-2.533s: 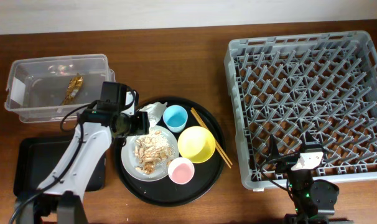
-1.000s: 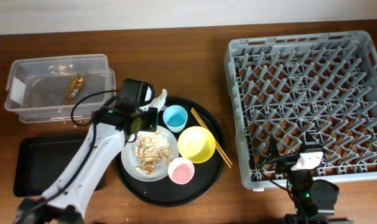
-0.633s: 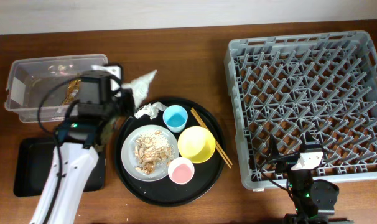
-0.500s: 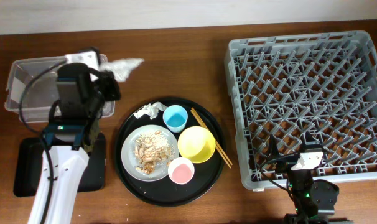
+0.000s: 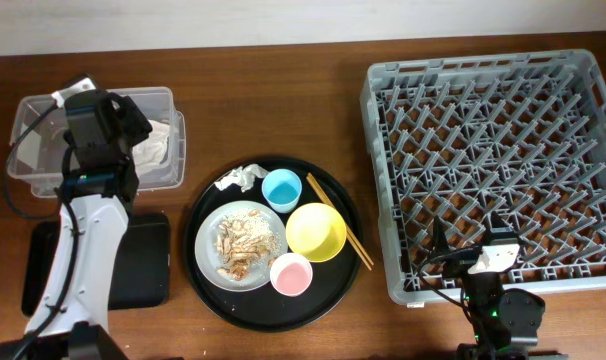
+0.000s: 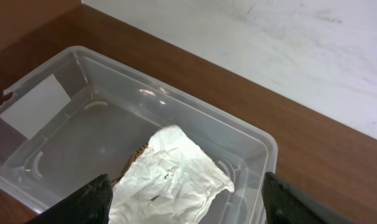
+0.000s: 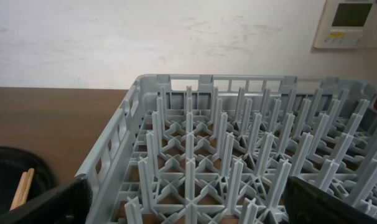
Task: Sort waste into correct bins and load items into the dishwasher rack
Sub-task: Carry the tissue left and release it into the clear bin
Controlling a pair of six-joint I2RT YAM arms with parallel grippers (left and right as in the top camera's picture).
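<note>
My left tool [image 6: 185,186] hangs over the clear container [image 5: 161,96], which stands on the table off the far-left side of the round black tray [image 5: 205,290]. Its fingers are spread wide and grip nothing. A crumpled white napkin [image 6: 170,174] lies inside the container beneath them, touching neither finger, and a gold-brown sliver of wrapper [image 6: 137,157] shows at its edge. I judge this piece sorted, so next for me is the second napkin [image 5: 239,177], on the tray's far-left part just beside the light-blue cup [image 5: 281,188]. From my left tool it lies to the right and nearer me, a short swing toward the tray. It is a small wad, slightly longer from the tray's left to its right, so I would close across its short way. My right tool [image 7: 188,208] is also wide and empty, past the tray's right side at the near-left corner of the dishwasher rack [image 5: 493,150], so the left arm is plainly closer.
</note>
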